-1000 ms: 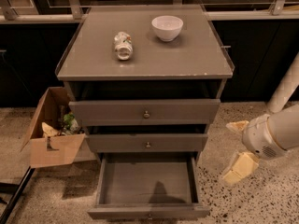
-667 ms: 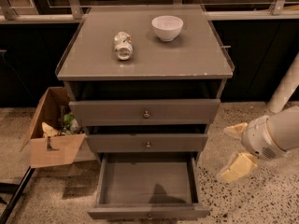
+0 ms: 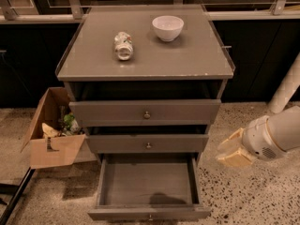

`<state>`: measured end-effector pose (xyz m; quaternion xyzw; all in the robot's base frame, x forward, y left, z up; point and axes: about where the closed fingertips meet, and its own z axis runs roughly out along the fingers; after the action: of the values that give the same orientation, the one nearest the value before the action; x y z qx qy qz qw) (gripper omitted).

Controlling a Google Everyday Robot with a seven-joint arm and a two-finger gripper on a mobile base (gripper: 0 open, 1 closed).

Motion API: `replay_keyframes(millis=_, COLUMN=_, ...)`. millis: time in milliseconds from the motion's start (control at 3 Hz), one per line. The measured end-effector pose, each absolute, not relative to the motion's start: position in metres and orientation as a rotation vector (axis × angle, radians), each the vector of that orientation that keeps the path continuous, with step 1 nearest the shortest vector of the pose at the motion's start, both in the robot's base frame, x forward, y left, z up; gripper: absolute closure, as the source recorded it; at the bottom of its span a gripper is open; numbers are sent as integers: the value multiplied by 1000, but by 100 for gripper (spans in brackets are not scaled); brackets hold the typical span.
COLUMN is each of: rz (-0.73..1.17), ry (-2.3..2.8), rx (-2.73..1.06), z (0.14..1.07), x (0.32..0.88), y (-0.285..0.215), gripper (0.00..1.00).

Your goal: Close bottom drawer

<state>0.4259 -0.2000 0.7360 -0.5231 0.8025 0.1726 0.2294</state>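
Note:
The bottom drawer (image 3: pixel 149 213) of the grey cabinet (image 3: pixel 145 64) is pulled far out toward me. Its plain grey tray (image 3: pixel 147 182) is empty, and its slim front sits at the lower edge of the view. The middle drawer (image 3: pixel 148 144) and top drawer (image 3: pixel 145 112) stick out slightly. My gripper (image 3: pixel 232 151), cream-coloured on a white arm, hangs in the air to the right of the cabinet. It is level with the middle and bottom drawers, points left toward them, touches nothing, and is partly open and empty.
A white bowl (image 3: pixel 168 27) and a small can lying on its side (image 3: pixel 123 46) sit on the cabinet top. An open cardboard box (image 3: pixel 54 135) with scraps stands on the speckled floor at the left. A dark wall and railing run behind.
My gripper has hardly moved but has partly closed. The drawers have not moved.

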Motion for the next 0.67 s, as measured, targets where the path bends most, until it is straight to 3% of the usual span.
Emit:
replay_keyframes(millis=333, rz=473, ry=2207, rx=-1437, z=736, x=426, y=-200, gripper=90)
replay_keyframes(millis=667, rz=448, ry=2196, rx=-1406, z=730, x=422, y=-197, gripper=100)
